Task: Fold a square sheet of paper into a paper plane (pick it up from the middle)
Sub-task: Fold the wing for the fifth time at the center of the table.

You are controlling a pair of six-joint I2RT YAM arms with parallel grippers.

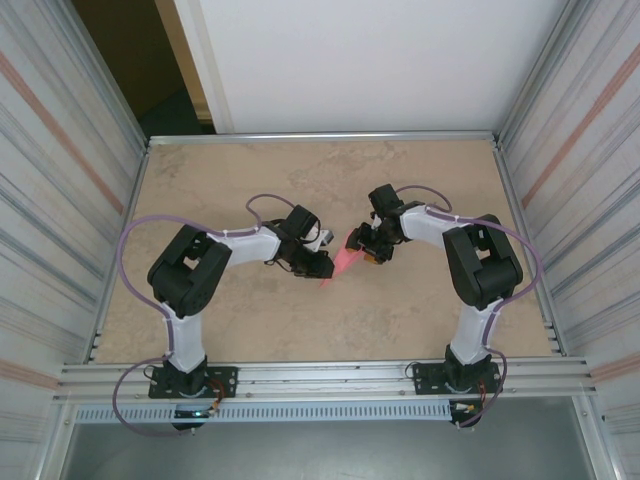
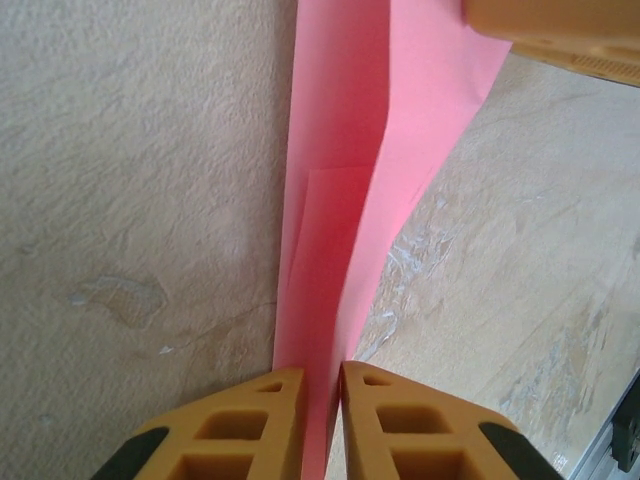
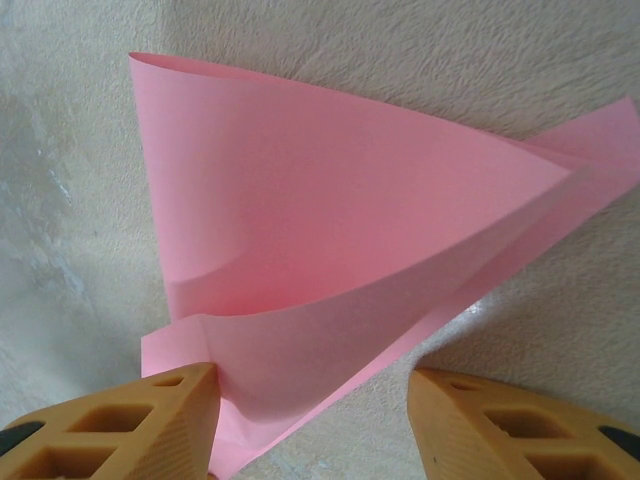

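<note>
Left gripper (image 2: 322,375) is pinched shut on the narrow end of the paper (image 2: 345,200), which lies part-folded to a point mid-surface between the arms. Right gripper (image 3: 312,380) stands apart around a raised loose flap, one finger touching it. Best bet: left anchors, right presses the flap flat along the crease, slowly. Surface (image 1: 330,180) is mottled beige, with striped walls (image 1: 60,150) at the sides and a white panel (image 1: 370,60) behind.

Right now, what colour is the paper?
Plain pink paper; best seen in the right wrist view.

Rear overhead camera; two close downward wrist cameras (shared: pink paper (image 2: 340,200))
</note>
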